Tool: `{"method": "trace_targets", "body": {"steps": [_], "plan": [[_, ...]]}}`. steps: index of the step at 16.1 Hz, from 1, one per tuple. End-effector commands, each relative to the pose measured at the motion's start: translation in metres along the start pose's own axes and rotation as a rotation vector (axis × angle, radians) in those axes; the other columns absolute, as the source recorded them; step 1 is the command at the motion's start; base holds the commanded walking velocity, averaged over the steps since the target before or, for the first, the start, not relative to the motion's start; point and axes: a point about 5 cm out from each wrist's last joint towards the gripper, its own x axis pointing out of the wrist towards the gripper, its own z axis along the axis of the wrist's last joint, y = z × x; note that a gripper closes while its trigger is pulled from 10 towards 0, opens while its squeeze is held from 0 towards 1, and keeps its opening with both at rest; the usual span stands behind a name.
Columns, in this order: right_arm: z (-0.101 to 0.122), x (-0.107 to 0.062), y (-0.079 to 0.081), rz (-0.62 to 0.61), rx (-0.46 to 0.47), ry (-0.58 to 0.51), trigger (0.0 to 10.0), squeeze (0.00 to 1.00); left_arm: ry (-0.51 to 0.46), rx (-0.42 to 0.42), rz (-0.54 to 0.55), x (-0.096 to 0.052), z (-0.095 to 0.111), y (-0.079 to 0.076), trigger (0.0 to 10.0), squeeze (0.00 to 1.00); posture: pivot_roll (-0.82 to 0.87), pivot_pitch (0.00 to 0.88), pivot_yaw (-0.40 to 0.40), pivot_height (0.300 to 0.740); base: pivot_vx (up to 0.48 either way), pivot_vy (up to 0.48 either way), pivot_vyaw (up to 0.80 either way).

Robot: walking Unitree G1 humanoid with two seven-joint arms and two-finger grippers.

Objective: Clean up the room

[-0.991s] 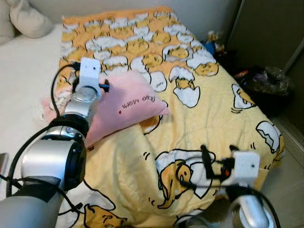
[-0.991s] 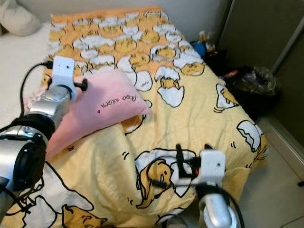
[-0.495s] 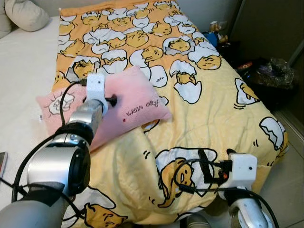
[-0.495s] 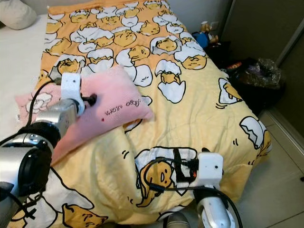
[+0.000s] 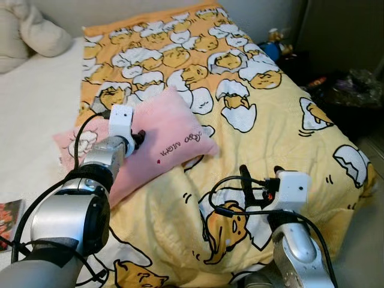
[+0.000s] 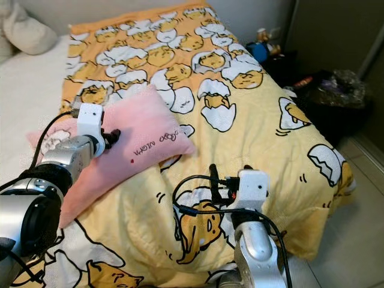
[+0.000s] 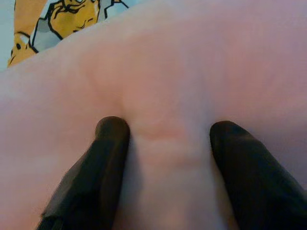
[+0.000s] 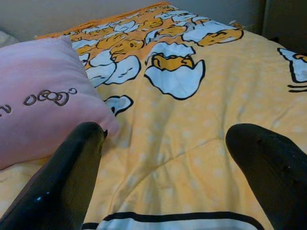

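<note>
left gripper (image 7: 163,139) has come down on the soft pink embroidered pillow (image 5: 162,135), fingers resting open on its plush | right gripper (image 8: 168,158) spread, low over yellow egg-print blanket (image 5: 282,120) | pillow tidying looks underway

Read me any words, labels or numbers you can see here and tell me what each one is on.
Pink plush pillow: a short line of dark cursive embroidery beside a small red mark, seen upside down; the right wrist view shows part of it, perhaps "good", but it cannot be read with certainty.
Yellow cartoon-egg blanket: pictures, no words.
Small printed item at the bed's edge: too blurred to read.
</note>
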Motion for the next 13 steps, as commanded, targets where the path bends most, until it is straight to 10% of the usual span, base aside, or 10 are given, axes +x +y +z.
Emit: {"method": "trace_targets", "body": {"steps": [1,13], "plan": [[-0.003,0.0,-0.001,-0.004,0.012,0.005,10.0,0.0,0.097,-0.024,-0.023,-0.001,-0.027,-0.001,0.0,0.0,-0.2,0.016,0.174,0.74,0.0,0.0,0.0],[-0.023,-0.017,0.014,0.202,-0.016,0.132,10.0,0.0,0.023,-0.135,-0.097,0.001,-0.023,-0.017,0.0,0.0,-0.24,0.047,0.113,0.74,0.0,0.0,0.0]]}}
